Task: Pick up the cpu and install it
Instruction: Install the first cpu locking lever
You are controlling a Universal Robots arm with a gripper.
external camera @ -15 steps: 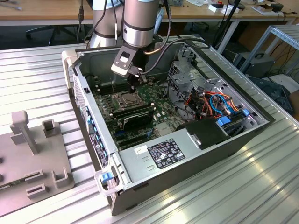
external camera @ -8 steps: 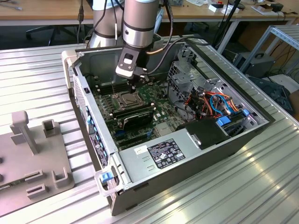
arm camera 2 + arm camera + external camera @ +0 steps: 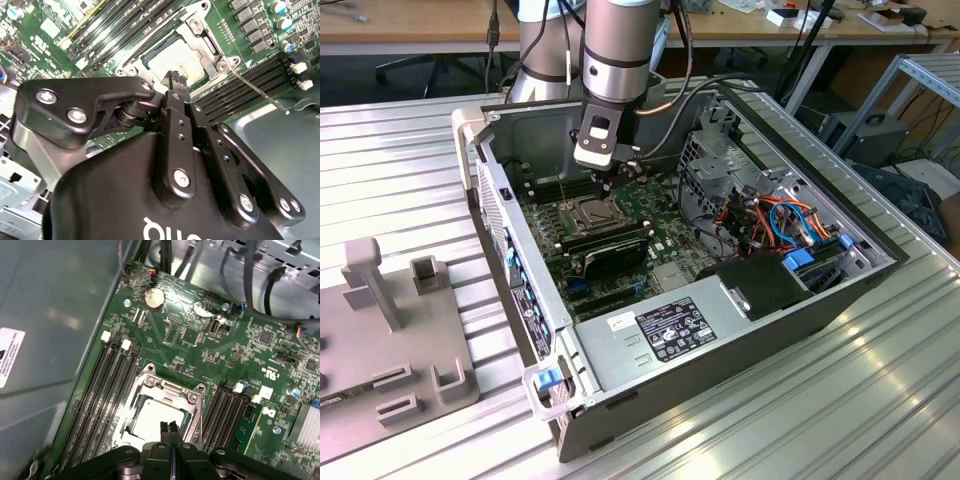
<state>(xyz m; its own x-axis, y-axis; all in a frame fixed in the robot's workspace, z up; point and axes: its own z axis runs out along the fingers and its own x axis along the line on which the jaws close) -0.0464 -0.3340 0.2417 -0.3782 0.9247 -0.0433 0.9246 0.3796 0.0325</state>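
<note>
The claw (image 3: 170, 432) hung just above the motherboard socket (image 3: 172, 387), fingers pressed together and holding nothing. The cpu (image 3: 150, 422) lay in the open socket frame, apparently placed.

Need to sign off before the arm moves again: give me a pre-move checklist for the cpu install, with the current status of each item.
1. The cpu lies inside the socket frame: ok.
2. The cpu sits fully flat and seated: cannot tell.
3. The end effector is shut over the cpu with nothing between its fingers: ok.
4. The end effector is touching the cpu: cannot tell.
5. The socket lever is latched: not ok, its rod stands out over the memory slots.
6. The cables are apart from the end effector: ok.
</note>
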